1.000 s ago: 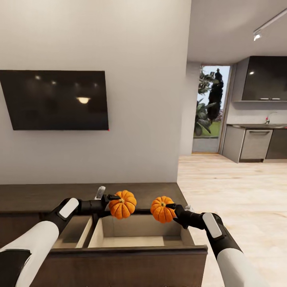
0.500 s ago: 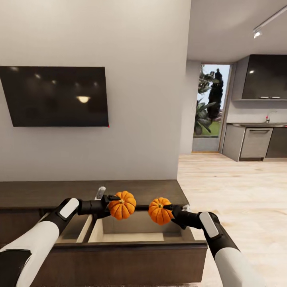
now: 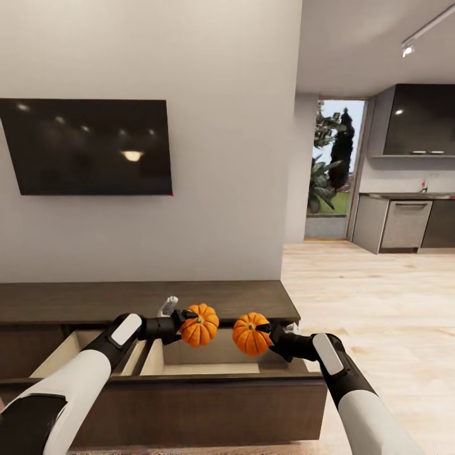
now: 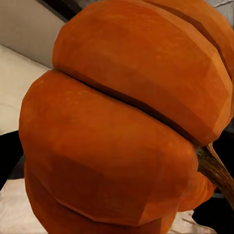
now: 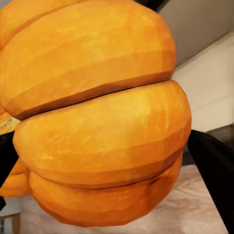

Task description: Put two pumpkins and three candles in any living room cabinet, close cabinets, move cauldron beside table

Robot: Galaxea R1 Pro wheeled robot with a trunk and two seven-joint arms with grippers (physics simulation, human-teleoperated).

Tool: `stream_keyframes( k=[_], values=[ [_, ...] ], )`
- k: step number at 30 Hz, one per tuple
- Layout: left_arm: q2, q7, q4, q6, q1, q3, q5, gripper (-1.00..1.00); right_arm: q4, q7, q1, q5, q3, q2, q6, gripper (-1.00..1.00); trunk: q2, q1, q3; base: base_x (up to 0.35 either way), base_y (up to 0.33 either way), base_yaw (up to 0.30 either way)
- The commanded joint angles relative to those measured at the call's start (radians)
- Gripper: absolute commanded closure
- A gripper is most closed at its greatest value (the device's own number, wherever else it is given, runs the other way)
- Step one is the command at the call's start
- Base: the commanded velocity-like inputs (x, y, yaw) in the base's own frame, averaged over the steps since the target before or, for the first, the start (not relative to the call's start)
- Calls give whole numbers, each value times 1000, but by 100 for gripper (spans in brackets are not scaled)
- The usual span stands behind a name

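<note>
Two orange ribbed pumpkins hang side by side above the open drawer of the dark-brown cabinet [image 3: 145, 302]. My left gripper [image 3: 187, 318] is shut on the left pumpkin [image 3: 200, 325], which looms close in the left wrist view [image 4: 126, 122]. My right gripper [image 3: 265, 333] is shut on the right pumpkin [image 3: 250, 333], seen close up in the right wrist view [image 5: 102, 112]. Under both, the pulled-out drawer [image 3: 208, 368] shows a pale interior with nothing visible in it. Candles, cauldron and table are out of view.
A second open drawer [image 3: 76, 354] sits to the left of the first. A dark TV [image 3: 88, 146] hangs on the wall above the cabinet. To the right, pale wood floor [image 3: 373, 297] runs toward a kitchen [image 3: 407, 221] and a doorway.
The view has shifted, so the cabinet's front and more of the left drawer show. Both pumpkins have moved a little closer together, still held over the open drawer.
</note>
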Motion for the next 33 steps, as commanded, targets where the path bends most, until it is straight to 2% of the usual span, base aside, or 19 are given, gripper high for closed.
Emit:
stream_keyframes(
  k=[1,7,14,19,21,24,25,29,33],
  values=[
    [0,1,0,-8,-1,-8,6,100,-1,7,-1,6,-7,1,6,100,-8,4,-4,0,0,0],
    [3,36,0,-75,-1,-12,4,100,-3,7,-1,8,-6,1,5,100,-50,27,-23,0,0,0],
    [6,45,-1,-83,-1,-13,3,100,-4,7,0,9,-2,2,-49,100,-99,54,-45,0,0,0],
    [8,46,-8,-83,-1,-13,3,100,-6,6,-2,9,9,2,-101,100,-104,57,-60,0,0,0],
    [8,49,-15,-83,-1,-13,2,100,-6,-8,-15,10,38,1,-132,100,-104,57,-60,0,0,0],
    [5,67,-23,-84,-1,-14,1,100,-7,-78,-37,10,102,1,-157,100,-104,57,-60,0,0,0],
    [4,76,-26,-84,-1,-14,0,100,-7,-94,-40,10,112,3,-160,100,-104,57,-60,0,0,0],
    [4,121,-59,-84,0,-16,-1,100,-8,-156,-53,11,152,23,-209,100,-104,57,-60,0,0,0],
    [6,145,-106,-84,1,-17,-1,100,-9,-235,-58,10,232,37,-268,100,-104,58,-64,0,0,0]
  ],
)
